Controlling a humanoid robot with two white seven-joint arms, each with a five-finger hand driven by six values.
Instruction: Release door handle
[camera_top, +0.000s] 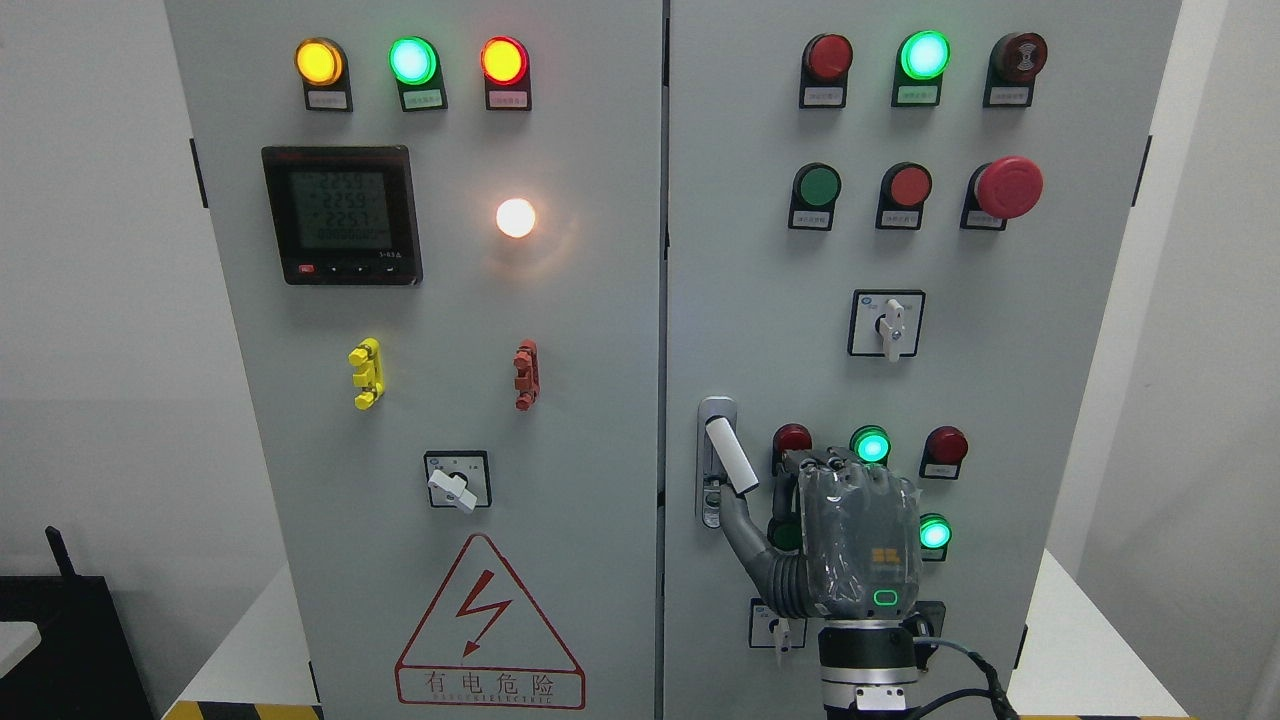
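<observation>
The silver door handle stands swung out of its lock plate at the left edge of the right cabinet door, tilted slightly. My right hand comes up from the bottom edge, right of the middle, with its back to the camera, just right of the handle. Its thumb reaches left and up to a spot just under the handle's lower end. The other fingers bend towards the panel beside the handle, not around it. The hand holds nothing. The left arm is out of view.
The hand partly covers red and green buttons on the right door. A rotary switch and a red emergency button sit above. The left door carries lamps, a meter and a high-voltage warning sign. Both doors look closed.
</observation>
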